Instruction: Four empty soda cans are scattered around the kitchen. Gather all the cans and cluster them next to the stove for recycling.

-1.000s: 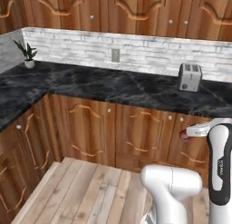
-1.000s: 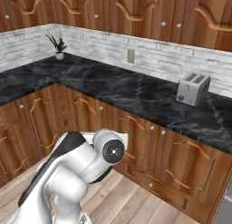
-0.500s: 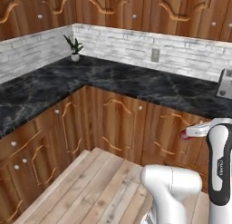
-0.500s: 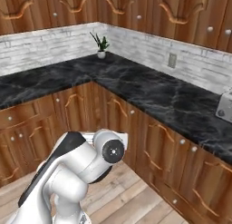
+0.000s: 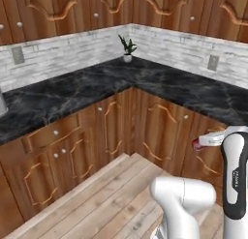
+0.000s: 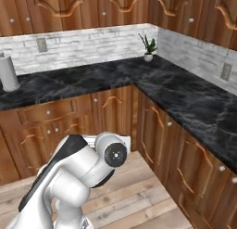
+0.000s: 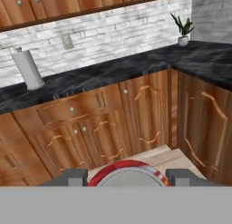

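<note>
Fingers pinch my red soda can, no label legible; the base has swung, the toaster gone.

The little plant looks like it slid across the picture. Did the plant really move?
No. The plant still sits on the counter, tucked in the same wall corner. The whole view swung sideways because the base turned.

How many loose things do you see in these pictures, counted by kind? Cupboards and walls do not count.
Red soda can, held in the hand: 1
Potted plant in the counter corner: 1
Paper towel roll on the counter: 1
Total: 3
</note>
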Controlling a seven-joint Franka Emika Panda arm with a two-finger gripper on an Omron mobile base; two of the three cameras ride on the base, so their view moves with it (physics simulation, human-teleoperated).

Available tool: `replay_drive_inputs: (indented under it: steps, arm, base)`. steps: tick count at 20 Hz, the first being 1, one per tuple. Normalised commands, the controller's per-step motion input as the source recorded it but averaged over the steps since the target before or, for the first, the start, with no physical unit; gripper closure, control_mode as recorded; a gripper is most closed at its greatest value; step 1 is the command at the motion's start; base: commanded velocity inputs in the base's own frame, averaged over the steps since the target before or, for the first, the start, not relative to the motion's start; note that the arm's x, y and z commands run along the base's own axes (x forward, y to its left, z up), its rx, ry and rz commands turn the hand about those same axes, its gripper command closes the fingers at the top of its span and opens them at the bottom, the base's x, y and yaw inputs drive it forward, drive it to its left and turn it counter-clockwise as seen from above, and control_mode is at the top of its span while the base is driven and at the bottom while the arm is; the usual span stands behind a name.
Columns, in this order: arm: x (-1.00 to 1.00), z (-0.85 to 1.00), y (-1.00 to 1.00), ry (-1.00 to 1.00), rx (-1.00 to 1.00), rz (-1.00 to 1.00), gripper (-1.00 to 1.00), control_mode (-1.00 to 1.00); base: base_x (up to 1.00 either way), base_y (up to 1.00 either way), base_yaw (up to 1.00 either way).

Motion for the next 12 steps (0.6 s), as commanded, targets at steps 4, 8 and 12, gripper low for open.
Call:
replay_drive_inputs:
  steps: [4, 8, 12]
  arm:
    - [0.0, 0.0, 0.0, 0.0, 0.0, 0.0, 1.0, 1.0]
    - [0.0, 0.0, 0.0, 0.0, 0.0, 0.0, 1.0, 1.0]
    - [0.0, 0.0, 0.0, 0.0, 0.0, 0.0, 1.0, 1.0]
  base:
    - [-0.06, 0.0, 0.46]
    - [-0.05, 0.0, 0.46]
    - [-0.05, 0.0, 0.46]
